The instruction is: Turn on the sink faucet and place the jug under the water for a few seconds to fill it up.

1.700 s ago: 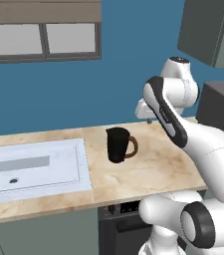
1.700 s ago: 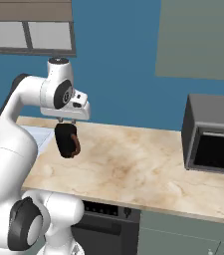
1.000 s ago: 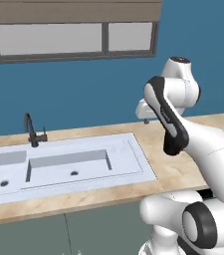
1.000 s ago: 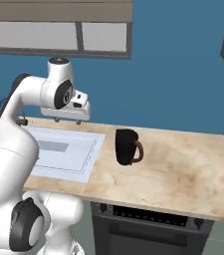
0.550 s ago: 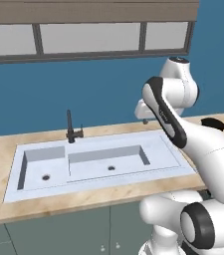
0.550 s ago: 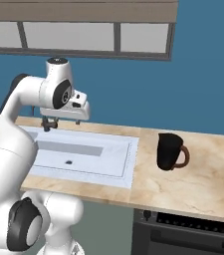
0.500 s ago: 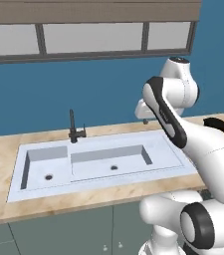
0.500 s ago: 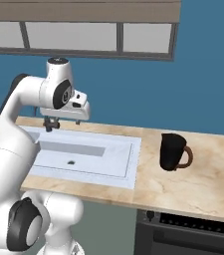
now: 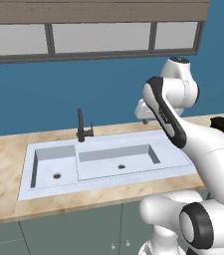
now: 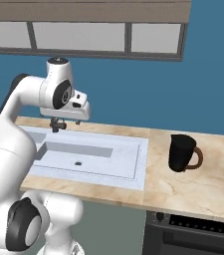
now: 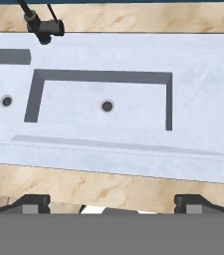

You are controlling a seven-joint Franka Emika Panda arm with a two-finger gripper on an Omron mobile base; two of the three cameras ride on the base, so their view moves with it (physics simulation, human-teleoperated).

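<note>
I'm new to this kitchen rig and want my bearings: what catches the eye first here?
The wide pale sink with two compartments is set in the marble counter, the dark sink faucet upright behind it. The black jug stands alone on the counter to the sink's right.

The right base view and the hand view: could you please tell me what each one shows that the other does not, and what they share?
In the right base view alone: the jug, upright on the counter to the right of the sink, apart from it, plus the window and blue wall.

In the hand view alone: the second, smaller sink compartment with its drain, and the tool with its tips spread wide, nothing between them.

Both share the sink, its larger compartment's drain, and the faucet. No water runs.
</note>
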